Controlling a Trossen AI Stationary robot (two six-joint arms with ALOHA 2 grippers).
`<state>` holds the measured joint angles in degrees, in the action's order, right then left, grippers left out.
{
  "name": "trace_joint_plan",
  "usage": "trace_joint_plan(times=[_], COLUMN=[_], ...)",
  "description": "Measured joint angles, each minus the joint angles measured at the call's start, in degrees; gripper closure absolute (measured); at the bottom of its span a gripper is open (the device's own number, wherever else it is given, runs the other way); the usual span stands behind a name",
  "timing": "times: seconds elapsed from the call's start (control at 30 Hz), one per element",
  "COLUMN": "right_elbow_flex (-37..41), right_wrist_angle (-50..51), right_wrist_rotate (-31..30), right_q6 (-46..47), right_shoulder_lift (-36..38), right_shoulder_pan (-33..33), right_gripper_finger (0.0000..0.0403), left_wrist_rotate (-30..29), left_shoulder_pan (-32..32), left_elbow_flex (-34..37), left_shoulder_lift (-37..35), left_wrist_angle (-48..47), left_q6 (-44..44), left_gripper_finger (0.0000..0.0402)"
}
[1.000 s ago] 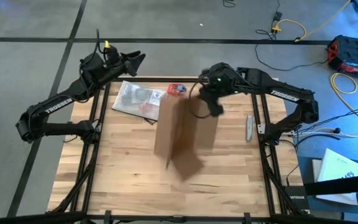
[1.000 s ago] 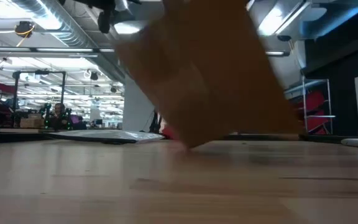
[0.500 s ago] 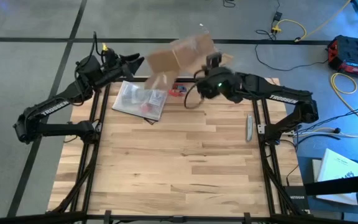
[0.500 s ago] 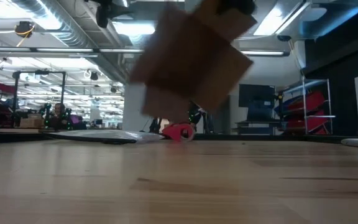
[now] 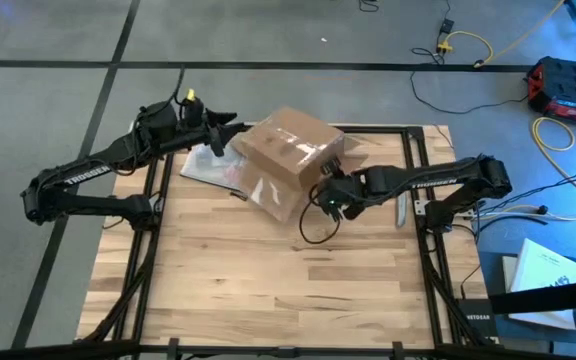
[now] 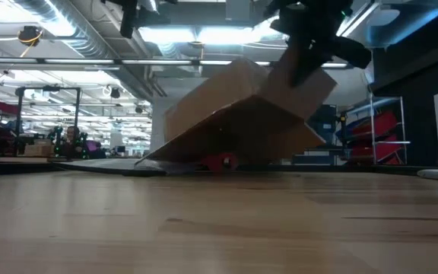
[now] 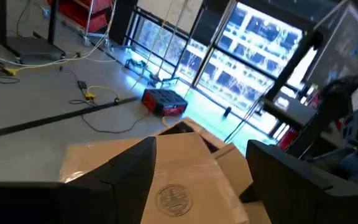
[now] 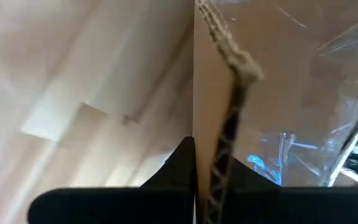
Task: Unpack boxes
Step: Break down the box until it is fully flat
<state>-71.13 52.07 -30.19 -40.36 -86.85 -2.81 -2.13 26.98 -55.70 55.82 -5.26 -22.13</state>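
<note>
The right gripper (image 5: 330, 193) has its fingers pinched on a flap of the cardboard box (image 5: 290, 150), tilted near the desk's (image 5: 268, 290) far edge. The left gripper (image 5: 230, 133), fingers open, waits alongside. The thin flap could tear or slip free.

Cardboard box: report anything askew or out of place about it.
The cardboard box sits tilted, not flat: in the low view one edge rests on the table while the other is raised by the right pincer, shut on a flap. It overlaps the clear plastic bag.
</note>
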Motion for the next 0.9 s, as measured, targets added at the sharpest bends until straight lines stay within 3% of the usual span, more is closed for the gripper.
trace_joint_plan(times=[0.27,0.4,0.6,0.73,0.9], right_elbow_flex=[-1.07,-1.83,-2.01,-2.03,-2.03], right_wrist_angle=[-0.16,-0.88,-0.86,0.26,1.84], right_wrist_rotate=[9.01,17.14,24.73,31.94,43.47], right_q6=[1.41,2.58,7.51,11.48,13.43], right_shoulder_lift=[0.06,0.11,0.11,0.14,0.28], right_shoulder_pan=[0.24,0.19,0.15,0.23,0.11], right_gripper_finger=[0.0403,0.0402,0.0393,0.0361,0.0293], left_wrist_rotate=[-5.53,-6.27,-6.67,-6.66,-6.61], left_shoulder_pan=[-1.59,-1.41,-1.64,-3.49,-6.39], left_elbow_flex=[0.0,0.0,0.0,0.02,0.07], left_shoulder_lift=[5.42,12.39,23.41,27.92,30.99], left_wrist_angle=[-3.09,1.89,9.2,6.44,4.74], left_q6=[8.21,10.71,9.13,7.0,6.69], left_gripper_finger=[0.0163,0.0163,0.0163,0.0163,0.0163])
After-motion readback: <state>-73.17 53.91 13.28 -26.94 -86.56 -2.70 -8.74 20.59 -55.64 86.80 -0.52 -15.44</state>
